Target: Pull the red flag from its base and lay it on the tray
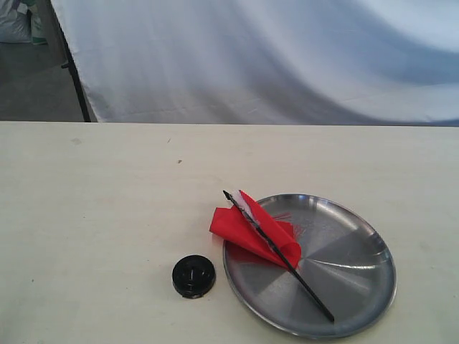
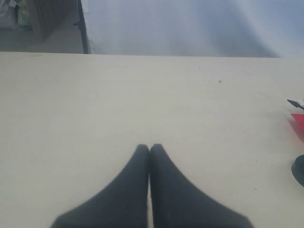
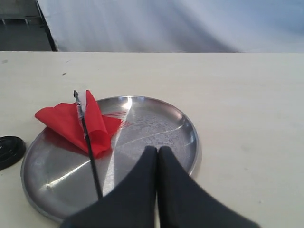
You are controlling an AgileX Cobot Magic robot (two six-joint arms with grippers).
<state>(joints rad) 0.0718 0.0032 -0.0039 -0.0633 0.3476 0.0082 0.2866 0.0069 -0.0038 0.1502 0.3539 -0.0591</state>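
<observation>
Red flag lies flat on the tray, off its base, ahead of the right gripper and toward that gripper's left. Its cloth is crumpled, and part of it hangs out over the tray's rim on the side far from the gripper. The thin black pole runs back across the steel toward the gripper's body, with its pointed tip at the far end. The right gripper's two dark fingers are pressed together with nothing between them. Their tips show against the middle of the tray, but they do not touch the metal. The base sits on the pale table just beside the tray's rim, farther to the right gripper's left than the flag. The left gripper is likewise pressed together and empty, over bare table. The flag's tip, a red corner of cloth and the edge of the base show well off to its right, apart from it.
</observation>
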